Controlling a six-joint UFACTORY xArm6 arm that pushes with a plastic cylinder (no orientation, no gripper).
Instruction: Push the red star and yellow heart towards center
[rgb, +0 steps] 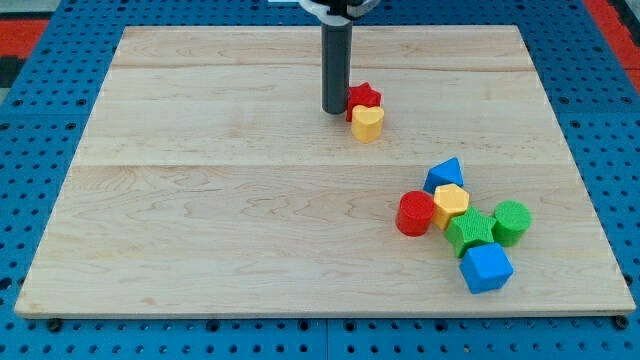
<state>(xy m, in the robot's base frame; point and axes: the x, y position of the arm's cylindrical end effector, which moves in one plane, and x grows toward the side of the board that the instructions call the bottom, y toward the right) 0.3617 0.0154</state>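
**Tip on the wrong side for a centre push**

Nearest, a blue cube (487, 267) fronts the cluster at the view's right. Farther up the tabletop (200, 200), yellow heart (368, 122) touches red star (364, 97); my tip (334, 110), no claw, holding nothing, stands just left of them.

— Where's the red star (365, 97)?
— Flat on the tabletop (220, 200), above the middle, toward the view's top.
— And the yellow heart (367, 122)?
— Touching the star, just below it, lobes toward the view's top.
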